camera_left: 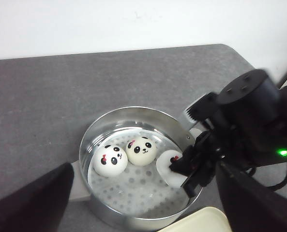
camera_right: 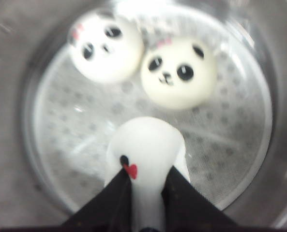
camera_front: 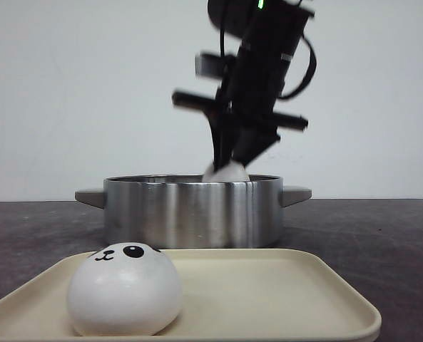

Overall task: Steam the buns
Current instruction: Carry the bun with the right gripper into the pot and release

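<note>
Two buns (camera_left: pixel 125 155) (touching) beside the right gripper's (camera_left: pixel 182 176) bun (camera_right: pixel 145 145).

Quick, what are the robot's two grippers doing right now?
Right gripper: closed on a panda bun, holding it inside the steamer pot.
Left gripper: only dark finger edges show in its wrist view; open and empty.

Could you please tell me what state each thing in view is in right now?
Right gripper: shut on a panda bun, held over the steamer pot.
Steamer pot: lidless, two panda buns resting side by side on its perforated rack.
Tray: holds one panda bun, upright, untouched.
Left gripper: only dark finger edges visible; open and empty.
</note>
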`<state>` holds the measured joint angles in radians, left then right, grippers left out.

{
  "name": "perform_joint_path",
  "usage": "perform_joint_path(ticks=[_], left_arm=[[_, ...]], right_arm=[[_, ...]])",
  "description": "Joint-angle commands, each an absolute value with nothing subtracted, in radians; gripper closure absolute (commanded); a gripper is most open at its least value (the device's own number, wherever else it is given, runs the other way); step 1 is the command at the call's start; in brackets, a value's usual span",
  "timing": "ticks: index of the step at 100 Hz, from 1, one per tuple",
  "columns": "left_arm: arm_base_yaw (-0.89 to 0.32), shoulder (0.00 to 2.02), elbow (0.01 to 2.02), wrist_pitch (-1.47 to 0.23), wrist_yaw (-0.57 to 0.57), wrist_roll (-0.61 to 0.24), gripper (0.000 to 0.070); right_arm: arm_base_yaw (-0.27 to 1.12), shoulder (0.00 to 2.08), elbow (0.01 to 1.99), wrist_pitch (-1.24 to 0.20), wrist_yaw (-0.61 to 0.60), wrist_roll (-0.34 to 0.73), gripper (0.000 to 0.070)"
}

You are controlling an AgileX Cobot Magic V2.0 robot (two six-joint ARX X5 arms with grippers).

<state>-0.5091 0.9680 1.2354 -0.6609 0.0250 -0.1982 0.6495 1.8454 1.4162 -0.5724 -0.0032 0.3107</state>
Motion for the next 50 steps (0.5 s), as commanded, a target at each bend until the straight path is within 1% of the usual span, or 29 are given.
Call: perform_joint_path(ticks=[1,7,11,16,21,38,43,45,46,48,50], left_arm=[[-0.517,0.981,1.251,-0.657,0.025,-0.196,0.0154],[-0.517,0.984,1.251,-0.661,0.025,-0.196,0.0154],[-0.517,0.985,1.251,-0.666,0.025,-0.196,0.0154],[-0.517,0.988,1.251,-0.673,0.026,-0.196,0.0154],[-0.517,0.992,1.251,-0.685,0.026,-0.196,0.0154],[-0.519,1.023,1.245,-0.750,0.037,-0.201,0.0154],[-0.525,1.034,1.235,-0.760,0.054,-0.204,0.0154],[-0.529,1.037,1.229,-0.763,0.061,-0.205,0.0154],[-0.530,1.039,1.225,-0.763,0.065,-0.205,0.0154],[-0.533,1.044,1.218,-0.764,0.072,-0.207,0.0154],[-0.537,1.047,1.208,-0.764,0.078,-0.208,0.0154]], right_arm=[[0.656,1.872,1.429,-0.567,-0.004,0.299,0.0520],[0.653,1.879,1.429,-0.569,-0.004,0.299,0.0344],[0.652,1.884,1.429,-0.565,-0.004,0.299,0.0259],[0.651,1.884,1.429,-0.564,-0.003,0.299,0.0205],[0.647,1.884,1.429,-0.564,-0.003,0.299,0.0185],[0.621,1.882,1.431,-0.567,-0.003,0.300,0.0181],[0.611,1.878,1.441,-0.583,-0.004,0.300,0.0198],[0.608,1.874,1.447,-0.591,-0.006,0.300,0.0230],[0.606,1.873,1.451,-0.597,-0.006,0.300,0.0257],[0.603,1.870,1.458,-0.608,-0.012,0.300,0.0333],[0.601,1.866,1.465,-0.617,-0.020,0.299,0.0436]])
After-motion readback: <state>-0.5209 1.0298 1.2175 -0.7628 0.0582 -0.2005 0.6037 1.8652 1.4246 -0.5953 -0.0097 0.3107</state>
